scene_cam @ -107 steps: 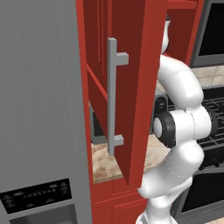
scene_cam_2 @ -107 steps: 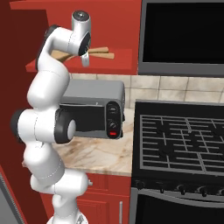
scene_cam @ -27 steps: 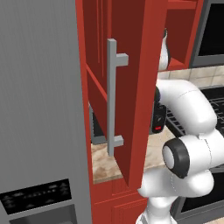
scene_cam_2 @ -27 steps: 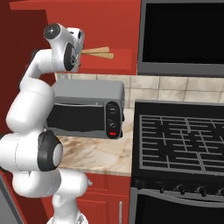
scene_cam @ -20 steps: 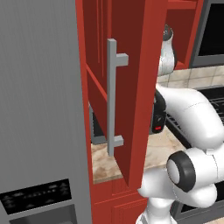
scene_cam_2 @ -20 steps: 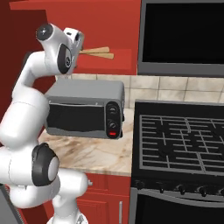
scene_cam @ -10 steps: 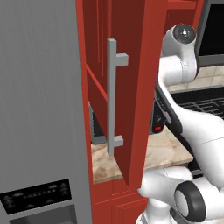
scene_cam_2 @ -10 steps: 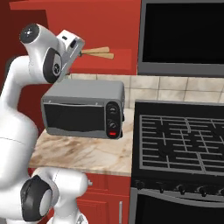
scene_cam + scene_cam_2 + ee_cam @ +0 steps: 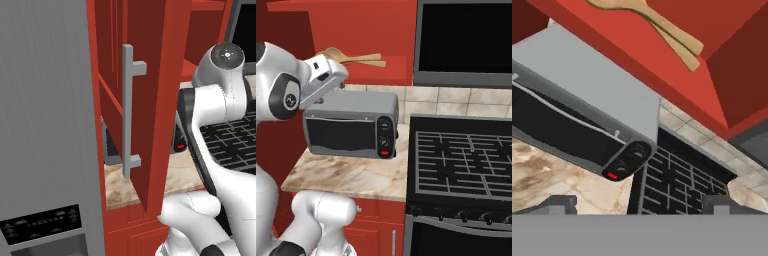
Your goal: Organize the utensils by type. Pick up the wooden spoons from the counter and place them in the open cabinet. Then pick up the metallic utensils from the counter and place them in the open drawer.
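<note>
Two tan wooden spoons (image 9: pixel 358 58) lie side by side on the red shelf of the open cabinet (image 9: pixel 396 70), their handles pointing right. In the hand view the wooden spoons (image 9: pixel 669 32) sit at the top on that cabinet's shelf (image 9: pixel 612 45). My gripper (image 9: pixel 342 75) hangs just below and left of the shelf's front edge, above the toaster oven, apart from the spoons. Its jaws (image 9: pixel 639 205) stand wide open with nothing between them. The cabinet's tall door (image 9: pixel 155 100) with its silver bar handle swings out toward me. The metallic utensils and the open drawer are out of view.
A grey toaster oven (image 9: pixel 351 125) stands on the beige counter (image 9: pixel 351 175) under the cabinet. A black stove (image 9: pixel 466 160) is to its right, with a dark microwave (image 9: pixel 463 40) above. A grey fridge (image 9: pixel 45 125) fills the left side.
The hand has drawn back from the shelf, dropping down and left away from the spoons. The arm's elbow has swung low. The jaws stay open, and the spoons have not moved.
</note>
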